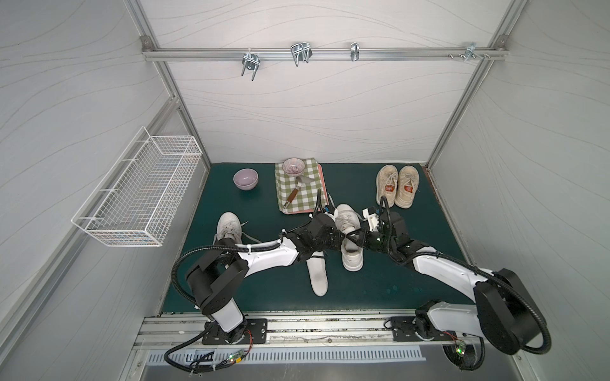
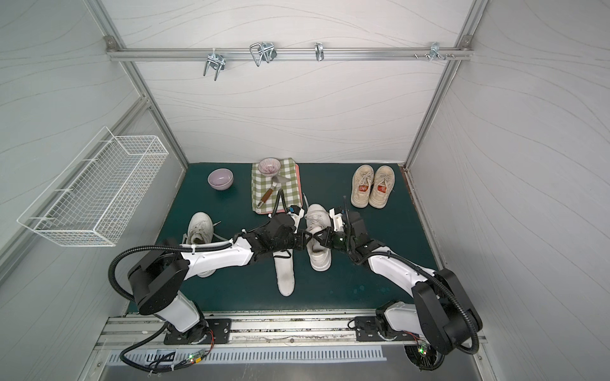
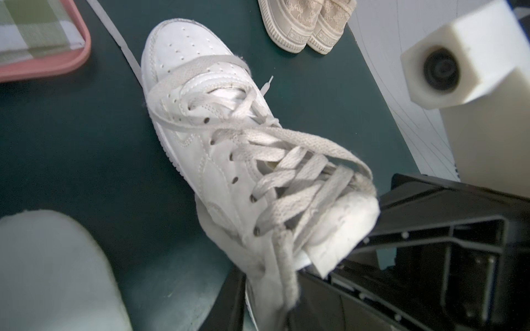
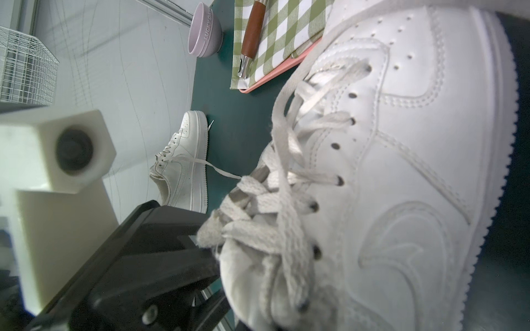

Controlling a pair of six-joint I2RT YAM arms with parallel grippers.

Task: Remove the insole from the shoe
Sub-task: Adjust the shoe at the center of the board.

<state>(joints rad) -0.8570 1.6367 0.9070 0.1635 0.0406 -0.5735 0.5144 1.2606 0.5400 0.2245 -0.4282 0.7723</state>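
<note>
Insole (image 1: 319,278) out of the shoe, flat on green mat (image 1: 264,280), just beside white shoe (image 1: 350,254) at its 8 o'clock, with a strip of mat between them. Long axis 12–6, broad rounded end toward 6. Its 12 o'clock end is hidden under the left arm (image 1: 264,257) in both top views. Left wrist view catches one rounded end only, blurred and cut by the frame edge. Toe or heel end: cannot tell.

White shoe upright on its sole, toe to 12, heel to 6, axis near parallel to the insole. Opening largely covered by both grippers in the top views. Interior partly visible toward the heel in the top views.

Left gripper (image 1: 340,238) over the collar from 9 o'clock. Jaw gap: open; how wide, and whether it is changing, cannot tell. Right gripper (image 1: 359,237) from 3 o'clock, jaws closed. Left wrist view shows it against the tongue end; whether it pinches the tongue is unclear.

Second white shoe (image 1: 227,227) at 9 o'clock, heel under the left arm in top views; right wrist view shows it side-on. Beige pair (image 1: 397,186) at 1 o'clock; left wrist view shows heel ends only. Tray (image 1: 321,184) with check cloth at 11 o'clock.
</note>
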